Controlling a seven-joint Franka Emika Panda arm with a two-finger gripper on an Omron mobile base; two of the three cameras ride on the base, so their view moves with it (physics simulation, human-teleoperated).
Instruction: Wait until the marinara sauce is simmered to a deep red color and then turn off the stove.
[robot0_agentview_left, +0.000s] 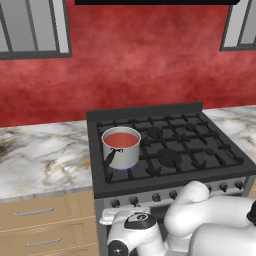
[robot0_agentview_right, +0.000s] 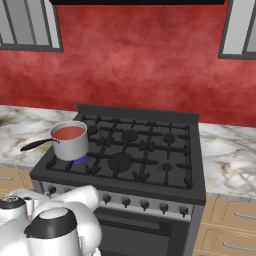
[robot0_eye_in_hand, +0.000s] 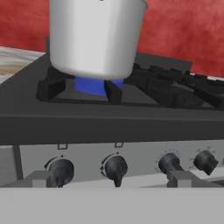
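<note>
Tool (robot0_eye_in_hand: 114, 181): released, tips spread wide, holding nothing, poised level with the knob row so a knob can be reached once the colour is right.
Knobs: dark one (robot0_eye_in_hand: 116, 168) sits between the tips, likely the lit burner's.
Flame (robot0_eye_in_hand: 92, 85): blue, burning under the saucepan (robot0_agentview_left: 122, 148).
Marinara sauce (robot0_agentview_left: 121, 139): pale orange-red, judged not yet deep red.
Stove (robot0_agentview_left: 200, 172): set into the marble worktop (robot0_agentview_left: 45, 160), pan front-left.
</note>
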